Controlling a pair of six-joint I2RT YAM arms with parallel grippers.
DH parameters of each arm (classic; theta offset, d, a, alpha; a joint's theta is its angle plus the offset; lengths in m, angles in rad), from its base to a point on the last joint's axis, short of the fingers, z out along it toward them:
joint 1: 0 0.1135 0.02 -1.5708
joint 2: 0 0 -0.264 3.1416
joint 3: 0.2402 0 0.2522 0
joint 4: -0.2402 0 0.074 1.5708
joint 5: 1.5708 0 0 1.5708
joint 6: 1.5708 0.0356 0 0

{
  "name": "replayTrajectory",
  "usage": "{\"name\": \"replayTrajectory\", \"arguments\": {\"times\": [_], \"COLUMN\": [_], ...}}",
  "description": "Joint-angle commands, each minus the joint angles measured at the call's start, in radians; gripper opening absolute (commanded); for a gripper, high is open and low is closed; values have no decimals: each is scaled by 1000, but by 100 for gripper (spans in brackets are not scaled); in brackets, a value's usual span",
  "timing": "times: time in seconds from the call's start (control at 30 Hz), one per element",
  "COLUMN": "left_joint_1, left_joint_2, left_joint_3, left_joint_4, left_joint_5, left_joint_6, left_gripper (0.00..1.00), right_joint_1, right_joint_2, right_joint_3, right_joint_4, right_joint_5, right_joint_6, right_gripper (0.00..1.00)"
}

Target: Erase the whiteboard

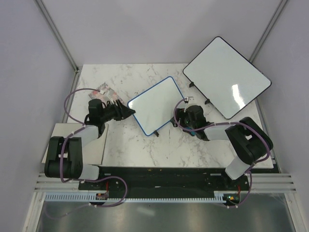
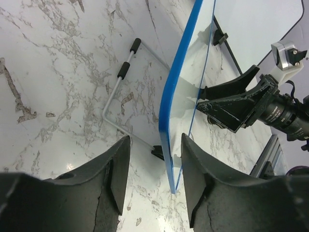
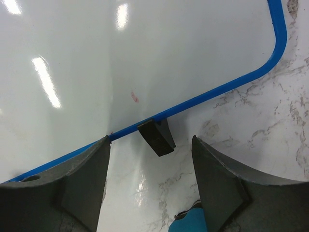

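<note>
Fingers of my left hand (image 2: pixel 156 139) stood apart, with the blue-framed corner of the whiteboard (image 1: pixel 154 105) between them, nearer the right finger. I could not tell whether it touched. My right hand (image 3: pixel 150 140) was spread too and held nothing. Its left finger met the board's lower frame, and a black foot (image 3: pixel 155 137) lay between the fingers. The whiteboard sat in the middle of the desk (image 1: pixel 135 150), leaning on a wire stand (image 2: pixel 116 96), its face turned up and toward the right arm. Its long axis ran diagonally from near left to far right. The larger dark-framed board (image 1: pixel 227 77) lay beyond it, apart.
</note>
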Motion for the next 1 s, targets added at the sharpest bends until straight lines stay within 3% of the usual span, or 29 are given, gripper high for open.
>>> {"name": "replayTrajectory", "arguments": {"times": [0.0,0.07,0.1,0.13,0.57,0.97], "left_joint_1": [-4,-4,-4,-4,-13,-48], "left_joint_2": [-69,-96,-105,-130,-320,-368], "left_joint_3": [-10,-9,-9,-10,-107,-159], "left_joint_4": [7,-3,-7,-13,-86,-109], "left_joint_5": [-20,-18,-18,-18,-44,-63], "left_joint_6": [40,37,35,34,6,3], "left_gripper": [55,64,74,75,76,76], "right_joint_1": [1,1,1,1,21,145], "right_joint_2": [7,6,6,7,20,44], "right_joint_3": [11,4,1,-2,-39,-71], "right_joint_4": [40,43,50,54,79,99], "right_joint_5": [-25,-28,-32,-42,-103,-77], "right_joint_6": [-8,-7,-7,-11,-16,-25], "right_gripper": [74,73,73,74,71,70]}}
